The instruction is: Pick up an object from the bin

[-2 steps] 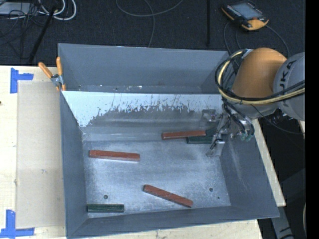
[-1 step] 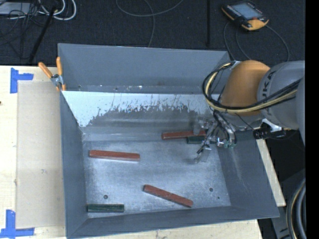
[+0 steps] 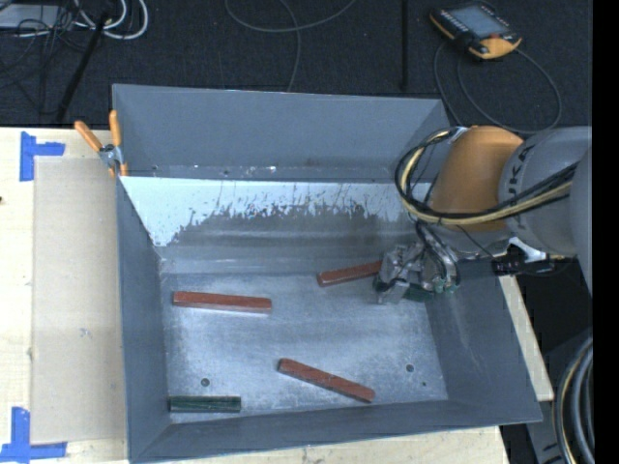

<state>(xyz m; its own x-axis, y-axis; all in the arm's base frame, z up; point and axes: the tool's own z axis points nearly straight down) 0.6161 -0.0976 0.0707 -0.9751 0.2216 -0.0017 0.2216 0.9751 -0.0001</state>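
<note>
Light was moderate & fairly even over the grey metal bin (image 3: 271, 133), w/ a pale glare band across its back wall's lower part, upper part dimmer, right side shaded beneath the robot arm (image 3: 551, 182), dark floor (image 3: 290, 37) beyond nearly black.

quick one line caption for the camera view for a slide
KUKA gripper low on the right of the grey bin, beside one end of a reddish-brown bar; three more bars lie apart.
</note>
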